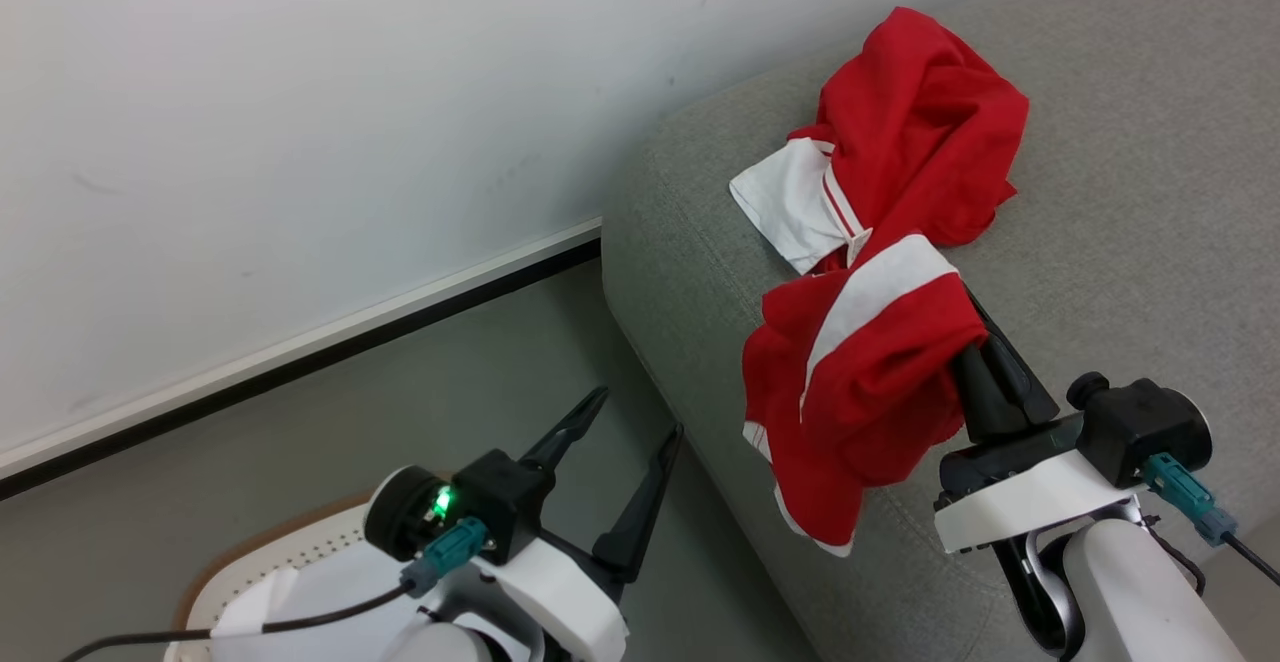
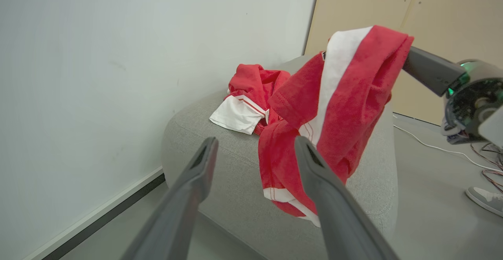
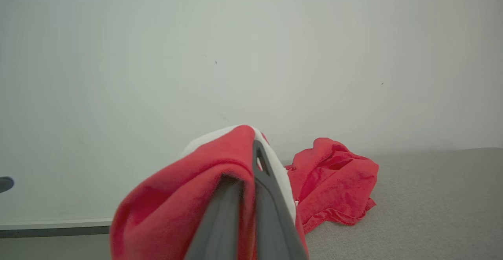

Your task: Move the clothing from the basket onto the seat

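Right gripper (image 1: pixel 980 337) clamps crumpled red, white-striped clothing (image 1: pixel 870 372) over the seat (image 1: pixel 1150 192); left gripper (image 1: pixel 638 410), at 7 o'clock, is spread and empty.

The big grey sofa (image 1: pixel 1120 202) sits on the grey floor (image 1: pixel 430 402), close to the white wall (image 1: pixel 300 142). Some red and white clothing (image 1: pixel 920 132) lies bunched up on the sofa, at 1 o'clock in the head view. The white basket (image 1: pixel 300 547) stands on the floor at 7 o'clock.
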Motion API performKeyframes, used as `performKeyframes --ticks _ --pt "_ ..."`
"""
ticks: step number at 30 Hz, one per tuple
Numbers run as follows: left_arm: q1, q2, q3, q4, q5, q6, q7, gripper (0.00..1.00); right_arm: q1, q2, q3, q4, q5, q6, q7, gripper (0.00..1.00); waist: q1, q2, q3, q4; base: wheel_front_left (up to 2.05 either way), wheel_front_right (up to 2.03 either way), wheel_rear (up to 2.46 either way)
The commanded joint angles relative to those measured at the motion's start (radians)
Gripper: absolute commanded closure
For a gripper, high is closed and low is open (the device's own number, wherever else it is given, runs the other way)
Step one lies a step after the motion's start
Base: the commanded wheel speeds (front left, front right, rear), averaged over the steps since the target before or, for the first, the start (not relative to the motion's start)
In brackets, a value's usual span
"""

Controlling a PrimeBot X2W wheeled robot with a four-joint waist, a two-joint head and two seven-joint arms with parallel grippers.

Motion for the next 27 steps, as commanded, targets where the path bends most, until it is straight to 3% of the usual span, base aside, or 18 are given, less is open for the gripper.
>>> performKeyframes --ticks 1,7,15,21,27 --pt "-0.004 0.005 0.0 0.004 0.006 0.001 -0.007 0.0 0.017 -0.005 -0.012 -0.014 -0.009 -0.003 0.0 1.0 -0.0001 -0.0001 0.004 -0.02 0.0 0.0 0.0" --pt "-0.014 0.002 -0.011 0.01 0.002 -0.003 -0.01 0.0 0.026 -0.013 -0.031 -0.034 -0.01 -0.003 0.0 1.0 -0.0001 -0.0001 0.011 -0.024 0.0 0.0 0.0" --pt "-0.064 0.01 -0.018 -0.014 0.018 -0.008 0.004 0.0 -0.039 -0.001 -0.099 -0.066 0.005 -0.003 0.0 1.0 -0.0001 -0.0001 0.107 0.027 0.0 0.0 0.0" --pt "-0.138 0.031 -0.009 -0.044 0.039 -0.019 0.02 0.0 -0.206 -0.01 -0.241 -0.093 -0.016 -0.003 0.0 1.0 -0.0001 -0.0001 0.25 0.098 0.0 0.0 0.0" --pt "-0.243 0.026 -0.017 -0.073 0.062 -0.043 0.026 0.0 -0.44 -0.1 -0.436 -0.06 -0.051 -0.003 0.0 1.0 -0.0001 -0.0001 0.398 0.196 0.0 0.0 0.0"
